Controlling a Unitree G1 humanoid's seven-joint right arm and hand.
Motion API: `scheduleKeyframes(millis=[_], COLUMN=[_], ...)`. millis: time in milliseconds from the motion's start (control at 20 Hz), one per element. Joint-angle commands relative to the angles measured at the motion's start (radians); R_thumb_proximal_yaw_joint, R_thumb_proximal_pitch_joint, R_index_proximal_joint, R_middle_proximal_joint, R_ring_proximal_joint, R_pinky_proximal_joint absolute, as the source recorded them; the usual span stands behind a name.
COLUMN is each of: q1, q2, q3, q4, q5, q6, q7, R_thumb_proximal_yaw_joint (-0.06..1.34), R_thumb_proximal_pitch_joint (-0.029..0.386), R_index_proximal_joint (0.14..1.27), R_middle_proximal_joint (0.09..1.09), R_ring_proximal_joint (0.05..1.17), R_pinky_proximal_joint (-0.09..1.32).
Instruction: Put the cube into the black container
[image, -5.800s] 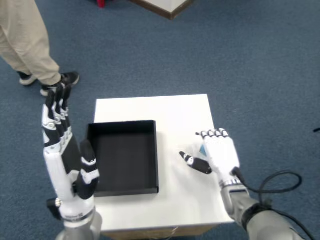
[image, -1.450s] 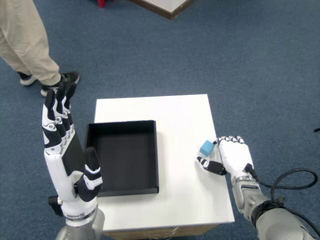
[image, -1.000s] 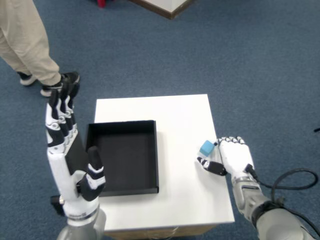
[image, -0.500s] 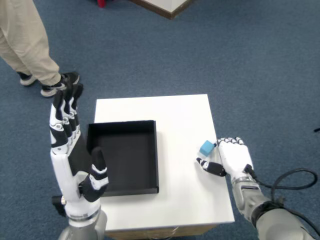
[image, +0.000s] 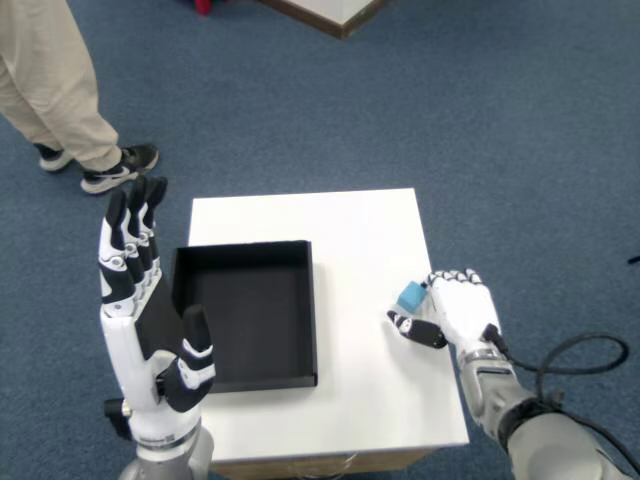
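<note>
2 hands show in the head view over a white table. The right hand lies palm down near the table's right edge, fingers curled forward and thumb stretched toward the left; the small blue cube sits just at its fingertips, touching or nearly touching them, yet whether it is gripped I cannot tell. The cube rests on the table, well apart from the black container, which sits on the left half with its inside bare. The left hand stands upright by the container's left wall, fingers spread. A person's legs stand on the blue carpet beyond.
</note>
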Motion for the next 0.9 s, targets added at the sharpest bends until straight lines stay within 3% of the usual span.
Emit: scheduleKeyframes(millis=[50,450,900], q1=[-0.068,-0.099,-0.075], q2=[-0.013,-0.007,-0.026], q3=[-0.006,-0.004,0.001], q4=[0.023,0.024,0.023], q5=[-0.003,-0.008,-0.011], q6=[0.009,0.011,0.021], q7=[-0.059,-0.08,-0.051], R_thumb_proximal_yaw_joint=[0.42,0.42,0.43], R_thumb_proximal_pitch_joint=[-0.011,-0.01,-0.009], R_index_proximal_joint=[0.53,0.52,0.53], R_middle_proximal_joint=[0.29,0.28,0.28], R_ring_proximal_joint=[0.25,0.25,0.24], R_pinky_proximal_joint=[0.13,0.14,0.15])
